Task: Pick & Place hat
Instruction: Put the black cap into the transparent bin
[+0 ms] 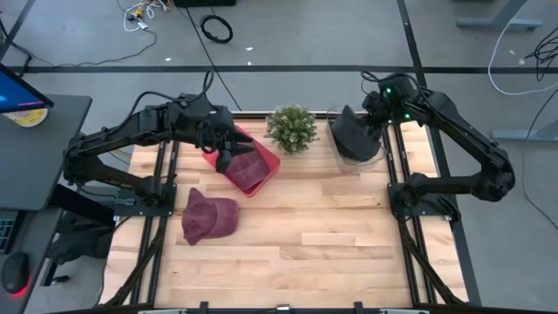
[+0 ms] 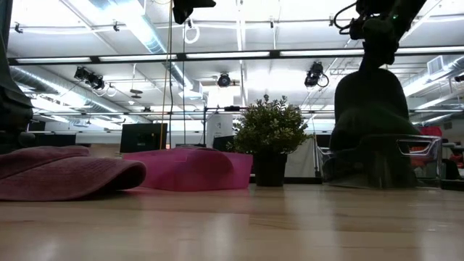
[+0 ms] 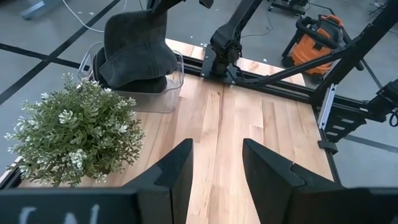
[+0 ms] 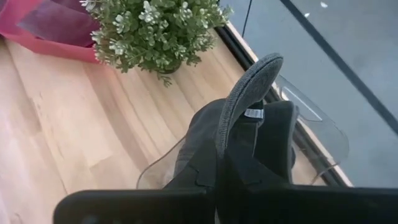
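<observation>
A dark grey hat (image 2: pixel 370 109) hangs from my right gripper (image 2: pixel 375 45) over a clear bin (image 2: pixel 428 156) at the table's far right. In the right wrist view that gripper (image 4: pixel 219 155) is shut on the hat. My left gripper (image 1: pixel 224 160) is open and hovers above a pink bin (image 1: pixel 266 179) that holds a maroon hat (image 1: pixel 248 172); in its wrist view the left gripper (image 3: pixel 217 163) is empty. A second maroon hat (image 1: pixel 209 215) lies flat on the table, nearer than the pink bin. My right gripper pinches the dark grey hat by the curved edge of its brim (image 4: pixel 249 102) between the two fingers, coming from above and pointing down. The hat hangs below the fingers, and its lower part (image 3: pixel 134 78) reaches into the clear bin.
A small potted plant (image 1: pixel 292 128) stands between the pink bin and the clear bin at the far edge. Bare wooden table (image 1: pixel 331 244) spreads over the middle and near side. Black frame rails (image 1: pixel 410 235) run along both sides.
</observation>
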Controlling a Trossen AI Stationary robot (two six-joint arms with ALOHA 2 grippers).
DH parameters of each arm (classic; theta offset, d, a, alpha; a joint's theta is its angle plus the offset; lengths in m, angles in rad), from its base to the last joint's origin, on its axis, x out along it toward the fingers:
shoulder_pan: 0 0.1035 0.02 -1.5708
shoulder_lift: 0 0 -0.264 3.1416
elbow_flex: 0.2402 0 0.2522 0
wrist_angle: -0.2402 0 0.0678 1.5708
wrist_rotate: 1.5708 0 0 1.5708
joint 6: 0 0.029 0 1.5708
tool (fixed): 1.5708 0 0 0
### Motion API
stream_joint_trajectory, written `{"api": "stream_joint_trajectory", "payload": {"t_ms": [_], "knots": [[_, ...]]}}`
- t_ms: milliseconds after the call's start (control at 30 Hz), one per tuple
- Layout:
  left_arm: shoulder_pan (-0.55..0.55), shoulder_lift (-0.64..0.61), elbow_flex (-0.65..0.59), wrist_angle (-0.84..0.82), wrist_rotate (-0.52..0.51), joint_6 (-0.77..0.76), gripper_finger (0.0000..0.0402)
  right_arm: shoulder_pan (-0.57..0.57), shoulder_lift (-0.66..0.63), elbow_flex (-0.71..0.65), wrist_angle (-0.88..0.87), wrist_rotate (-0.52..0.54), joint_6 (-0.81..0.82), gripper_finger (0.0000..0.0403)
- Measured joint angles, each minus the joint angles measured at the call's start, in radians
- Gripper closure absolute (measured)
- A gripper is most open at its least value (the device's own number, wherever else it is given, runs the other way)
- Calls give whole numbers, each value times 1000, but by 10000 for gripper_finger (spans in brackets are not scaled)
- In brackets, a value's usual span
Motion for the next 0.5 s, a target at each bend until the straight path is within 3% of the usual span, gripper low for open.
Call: {"api": "stream_joint_trajectory", "payload": {"t_ms": [500], "knots": [[0, 0, 0, -7, 0, 1, 260, -54, 111, 0, -12, -92, -37, 399]]}}
